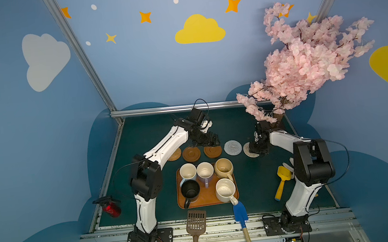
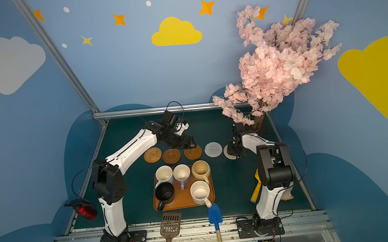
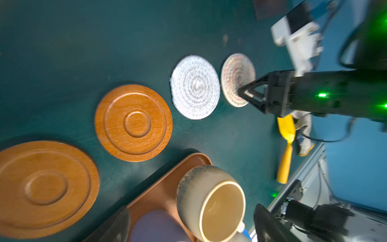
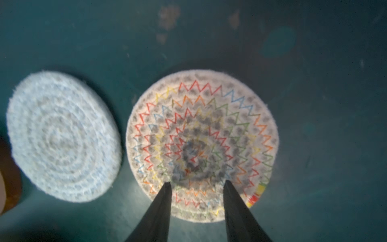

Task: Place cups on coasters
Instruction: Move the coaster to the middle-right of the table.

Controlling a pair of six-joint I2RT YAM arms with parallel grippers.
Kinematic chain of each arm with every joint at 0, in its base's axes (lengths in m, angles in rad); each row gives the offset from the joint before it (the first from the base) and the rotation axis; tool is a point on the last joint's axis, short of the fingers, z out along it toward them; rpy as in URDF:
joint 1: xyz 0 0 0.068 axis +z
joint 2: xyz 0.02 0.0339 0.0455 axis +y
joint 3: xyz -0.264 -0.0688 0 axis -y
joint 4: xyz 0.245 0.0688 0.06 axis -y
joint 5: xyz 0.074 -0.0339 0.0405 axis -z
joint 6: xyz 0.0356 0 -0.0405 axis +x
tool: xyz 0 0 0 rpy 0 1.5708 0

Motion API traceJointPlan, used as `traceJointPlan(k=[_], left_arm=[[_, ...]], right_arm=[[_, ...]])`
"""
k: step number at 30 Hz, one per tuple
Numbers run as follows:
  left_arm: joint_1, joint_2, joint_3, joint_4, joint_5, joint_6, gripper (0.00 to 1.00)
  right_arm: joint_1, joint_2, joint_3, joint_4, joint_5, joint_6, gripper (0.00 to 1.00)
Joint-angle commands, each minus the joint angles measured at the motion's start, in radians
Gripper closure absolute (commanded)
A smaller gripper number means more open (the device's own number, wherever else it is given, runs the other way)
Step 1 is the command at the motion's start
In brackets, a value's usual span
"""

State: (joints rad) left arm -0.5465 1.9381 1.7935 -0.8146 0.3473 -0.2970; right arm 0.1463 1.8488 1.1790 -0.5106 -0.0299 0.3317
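**Colleague:** Where are your grippers?

**Me:** My right gripper (image 4: 197,182) hangs over the cream coiled-rope coaster with rainbow zigzag stitching (image 4: 201,144). Its jaws are partly apart with nothing between them. Whether the tips touch the rope, I cannot tell. My left gripper (image 1: 212,142) hovers above a dark brown ringed wooden coaster (image 1: 213,152), jaws wide and empty.

**Colleague:** And the cups?

**Me:** All five are on the orange rectangular tray (image 1: 206,198), none on a coaster. They are the light blue mug (image 1: 187,172), lavender mug (image 1: 205,170), rounded tan-yellow mug (image 1: 223,167), black mug (image 1: 190,190) and wide cream mug (image 1: 225,190).

**Colleague:** Which way do they point?

**Me:** Each stands upright, mouth up, its axis vertical. The lavender, black, tan-yellow and cream handles point towards my bases; the light blue one's I cannot make out. The coasters are flat and round, with no long axis. Their row runs across the table, past the woven rattan coaster (image 2: 152,155) and the grey coiled-rope coaster (image 1: 233,147).

**Colleague:** What could go wrong?

**Me:** The mugs are packed close together, so I judge open fingers coming down around one could shove its neighbour or snag a handle. The cream mug's handle reaches the tray's near corner, just beside the blue trowel (image 1: 240,213). A swinging lift might catch it. If my right jaws close or drag, the soft rope coaster could bunch up or slide into the grey one beside it.
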Motion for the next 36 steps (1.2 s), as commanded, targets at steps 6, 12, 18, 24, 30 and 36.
traceJointPlan(k=[6, 12, 18, 24, 30, 36], left_arm=[[0.032, -0.118, -0.067, 0.028, 0.013, -0.01, 0.08], [0.046, -0.162, -0.108, 0.023, -0.003, -0.007, 0.07], [0.065, -0.187, -0.136, 0.012, -0.011, -0.003, 0.07], [0.074, -0.201, -0.165, 0.016, -0.017, 0.0, 0.08], [0.076, -0.217, -0.199, 0.061, -0.011, -0.022, 0.07], [0.075, -0.225, -0.2, 0.049, -0.019, -0.012, 0.07]], right_arm=[[-0.014, 0.061, 0.086, -0.069, 0.036, -0.016, 0.57], [-0.038, 0.104, 0.143, -0.086, 0.039, -0.014, 0.56], [-0.043, 0.131, 0.187, -0.092, 0.051, -0.031, 0.54], [-0.037, 0.049, 0.116, -0.011, 0.001, -0.075, 0.55], [-0.005, -0.061, 0.041, 0.018, 0.014, -0.072, 0.55], [0.012, -0.087, -0.027, -0.005, -0.019, -0.027, 0.54]])
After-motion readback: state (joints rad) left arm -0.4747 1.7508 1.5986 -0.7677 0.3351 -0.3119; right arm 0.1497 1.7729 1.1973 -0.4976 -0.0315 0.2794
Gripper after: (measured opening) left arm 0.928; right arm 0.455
